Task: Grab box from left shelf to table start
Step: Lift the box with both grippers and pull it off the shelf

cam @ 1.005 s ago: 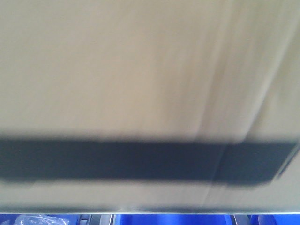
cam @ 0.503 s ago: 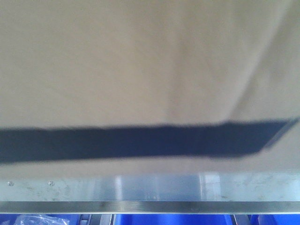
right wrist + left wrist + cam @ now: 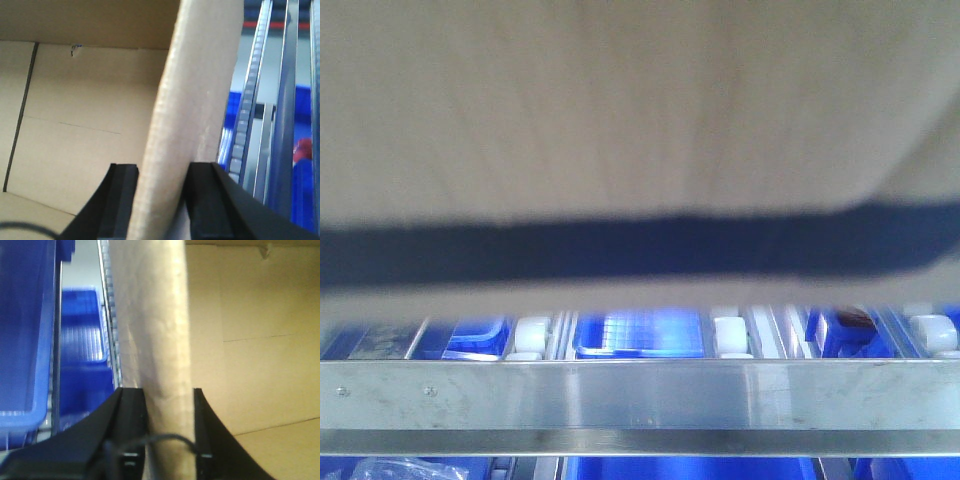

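Clamped the left end effector (image 3: 167,396) on an upright cardboard wall of the box (image 3: 620,120), one finger inside and one outside. Pinched the opposite wall the same way with the right end effector (image 3: 162,171), shut on the cardboard. Held the box high and close in the front view, its black band low across the face, apart from the steel front rail of the left shelf (image 3: 640,395). Left white rollers (image 3: 730,335) and blue bins (image 3: 640,333) showing in the gap between. Judged the step as the lift-out from the shelf, with the carry not yet done. Saw no desk in any view. Judged the next move to need both arms drawn back together, level, grip kept firm on the thin walls.
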